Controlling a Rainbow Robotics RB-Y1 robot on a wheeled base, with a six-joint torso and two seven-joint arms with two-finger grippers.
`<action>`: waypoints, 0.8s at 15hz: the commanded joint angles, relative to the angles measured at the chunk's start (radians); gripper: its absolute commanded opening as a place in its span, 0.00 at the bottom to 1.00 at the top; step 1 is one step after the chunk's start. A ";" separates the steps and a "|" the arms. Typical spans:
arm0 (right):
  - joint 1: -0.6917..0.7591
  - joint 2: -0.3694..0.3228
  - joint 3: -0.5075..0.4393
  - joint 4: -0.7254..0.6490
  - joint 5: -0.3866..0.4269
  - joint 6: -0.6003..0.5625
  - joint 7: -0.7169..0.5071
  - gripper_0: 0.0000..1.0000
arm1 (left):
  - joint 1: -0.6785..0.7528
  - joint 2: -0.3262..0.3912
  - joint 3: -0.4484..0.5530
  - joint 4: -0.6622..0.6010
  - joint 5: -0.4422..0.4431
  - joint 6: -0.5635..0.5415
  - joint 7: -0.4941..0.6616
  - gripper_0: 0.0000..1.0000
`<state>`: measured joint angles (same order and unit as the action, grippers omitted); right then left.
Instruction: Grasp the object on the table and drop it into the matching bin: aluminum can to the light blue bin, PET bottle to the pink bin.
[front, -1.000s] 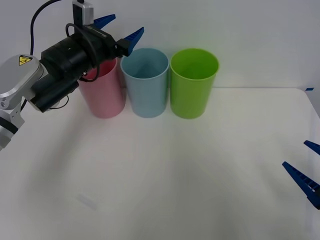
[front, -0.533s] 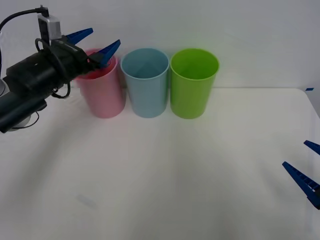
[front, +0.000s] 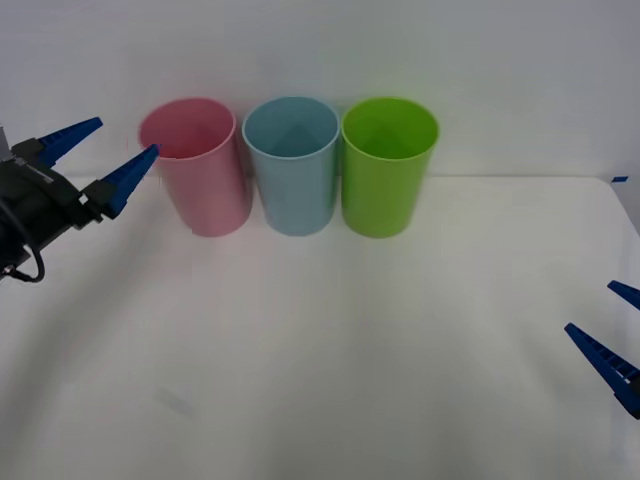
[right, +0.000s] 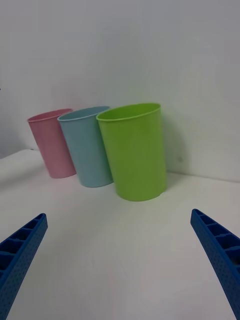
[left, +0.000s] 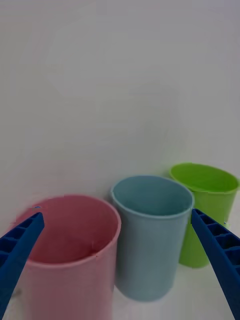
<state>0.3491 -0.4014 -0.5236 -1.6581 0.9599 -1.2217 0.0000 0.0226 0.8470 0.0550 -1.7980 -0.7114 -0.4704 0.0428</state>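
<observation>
Start with the aluminum can, and here's the snag: where it lies I cannot tell. If it sits inside one of the bins, the walls hide it, so its long axis and which way it points can't be called either.

The light blue bin (front: 292, 175) stands upright in the upper middle of the frame, the centre cup of a tight row of three. The pink bin (front: 200, 180) is just beside it on the left and a lime green bin (front: 388, 175) just beside it on the right. All three are at the far edge of the white table (front: 330, 350).

Now the arms. The left gripper (front: 122, 137) hangs at the upper left edge of the front view, just beside the pink bin and about level with its rim. Its two blue fingers (left: 20, 245) are spread wide with nothing between them. From its wrist camera the pink bin's mouth is nearest, with the light blue one next along.

The right gripper (front: 590, 307) waits low at the right edge, well apart from the row, with its jaws parted and nothing held.

So the left is clearly the nearer arm to the bins. From it, the light blue bin lies to the right, past the pink one. My read is that with neither gripper carrying anything, the drop looks done, and the can most likely rests down in a bin. Confirming that is what matters before any further move.
</observation>
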 joint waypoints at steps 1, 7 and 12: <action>0.000 0.000 0.000 0.000 0.000 0.000 0.000 1.00 | 0.134 0.000 0.103 -0.001 -0.002 -0.105 -0.044 1.00; 0.000 0.000 0.000 0.000 0.000 0.000 0.000 1.00 | 0.364 0.000 0.307 0.055 -0.039 -0.367 -0.086 1.00; 0.000 0.000 0.000 0.000 0.000 0.000 0.000 1.00 | 0.389 0.000 0.437 0.258 -0.108 -0.639 -0.167 1.00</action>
<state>0.3491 -0.4014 -0.5236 -1.6580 0.9599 -1.2217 0.0000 0.4113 0.8467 0.4791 -1.5626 -0.8028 -1.0805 -0.1193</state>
